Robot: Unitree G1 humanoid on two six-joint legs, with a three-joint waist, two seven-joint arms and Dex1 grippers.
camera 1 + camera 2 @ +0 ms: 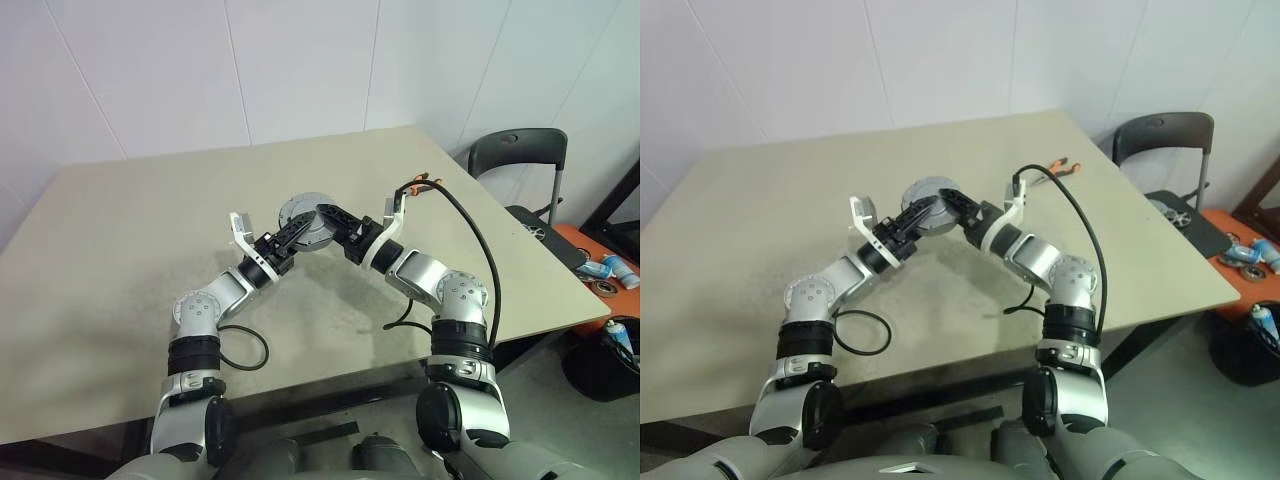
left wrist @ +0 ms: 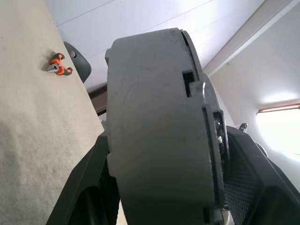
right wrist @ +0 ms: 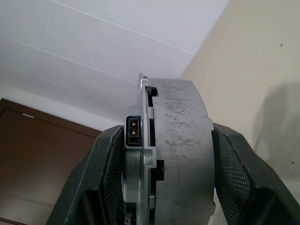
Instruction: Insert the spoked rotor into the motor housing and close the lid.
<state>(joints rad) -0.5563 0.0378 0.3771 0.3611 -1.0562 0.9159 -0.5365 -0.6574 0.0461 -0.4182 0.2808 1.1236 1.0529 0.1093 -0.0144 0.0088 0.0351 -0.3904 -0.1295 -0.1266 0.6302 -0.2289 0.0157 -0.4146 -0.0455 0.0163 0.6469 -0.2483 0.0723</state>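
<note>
The motor housing (image 1: 303, 213), a short round grey cylinder, hangs in the air over the middle of the beige table (image 1: 120, 260). From the left, my left gripper (image 1: 296, 233) is shut on it, and the left wrist view shows the housing (image 2: 154, 131) edge-on, pressed between the black fingers (image 2: 84, 187). My right gripper (image 1: 329, 223) grips it from the right; its wrist view shows the housing (image 3: 180, 140) between both pads (image 3: 239, 173), with a small black connector on the silver end. The spoked rotor is out of view. I cannot tell the lid apart from the housing.
Orange-handled pliers (image 1: 420, 185) lie near the table's far right corner. A loose black cable (image 1: 245, 350) curls on the table near the left arm. A dark chair (image 1: 520, 150) stands beyond the right edge, with cans and clutter (image 1: 610, 270) on an orange surface and in a black bin.
</note>
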